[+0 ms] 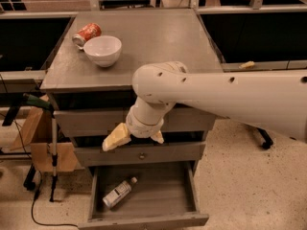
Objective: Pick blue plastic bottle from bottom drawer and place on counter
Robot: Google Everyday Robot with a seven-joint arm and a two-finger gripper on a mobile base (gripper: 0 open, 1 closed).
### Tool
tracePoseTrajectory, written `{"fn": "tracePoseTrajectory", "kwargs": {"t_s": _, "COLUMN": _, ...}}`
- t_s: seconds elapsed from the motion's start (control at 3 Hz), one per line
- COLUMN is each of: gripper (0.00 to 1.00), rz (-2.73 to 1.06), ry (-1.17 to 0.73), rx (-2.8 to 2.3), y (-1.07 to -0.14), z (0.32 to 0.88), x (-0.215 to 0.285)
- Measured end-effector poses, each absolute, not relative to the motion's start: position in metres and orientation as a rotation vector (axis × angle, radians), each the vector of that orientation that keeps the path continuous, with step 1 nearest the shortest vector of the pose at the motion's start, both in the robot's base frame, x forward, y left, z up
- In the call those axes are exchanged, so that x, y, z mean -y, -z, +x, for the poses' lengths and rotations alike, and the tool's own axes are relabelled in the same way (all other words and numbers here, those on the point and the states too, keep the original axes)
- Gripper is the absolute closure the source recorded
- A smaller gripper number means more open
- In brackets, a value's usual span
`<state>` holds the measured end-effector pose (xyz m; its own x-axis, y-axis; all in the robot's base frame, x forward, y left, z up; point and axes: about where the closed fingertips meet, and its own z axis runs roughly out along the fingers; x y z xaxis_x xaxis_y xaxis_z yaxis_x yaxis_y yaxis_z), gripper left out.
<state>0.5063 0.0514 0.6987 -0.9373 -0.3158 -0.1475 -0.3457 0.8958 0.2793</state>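
The blue plastic bottle point(118, 193) lies on its side in the left half of the open bottom drawer point(163, 198), white cap pointing up-right. My gripper point(136, 139) hangs in front of the middle drawer, above the bottle and a little to its right, with pale yellow fingers point(115, 138) spread apart and nothing between them. The counter point(158, 42) is the grey cabinet top behind my arm.
A white bowl point(102, 50) and an orange-red soda can point(86, 33) on its side sit at the counter's left rear. A cardboard box point(41, 143) and a green-handled stand point(38, 102) are left of the cabinet. Dark desks flank both sides.
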Motion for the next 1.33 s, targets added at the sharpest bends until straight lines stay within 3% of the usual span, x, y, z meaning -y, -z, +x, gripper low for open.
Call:
{"fn": "tracePoseTrajectory", "kwargs": {"t_s": 0.33, "gripper": 0.00, "rz": -0.357, "ry": -0.597, "rx": -3.035, "y": -0.653, "z": 0.482, "x": -0.047}}
{"fn": "tracePoseTrajectory", "kwargs": {"t_s": 0.67, "gripper": 0.00, "rz": -0.030, "ry": -0.942, "rx": -3.141, "y": -0.552, "z": 0.420, "x": -0.079}}
{"fn": "tracePoseTrajectory", "kwargs": {"t_s": 1.0, "gripper": 0.00, "rz": 0.197, "ry": -1.197, "rx": -3.104, "y": -0.508, "z": 0.408, "x": -0.132}}
{"fn": "tracePoseTrajectory", "kwargs": {"t_s": 1.33, "gripper": 0.00, "rz": 0.388, "ry": -1.445, "rx": -2.955, "y": -0.489, "z": 0.432, "x": -0.197}}
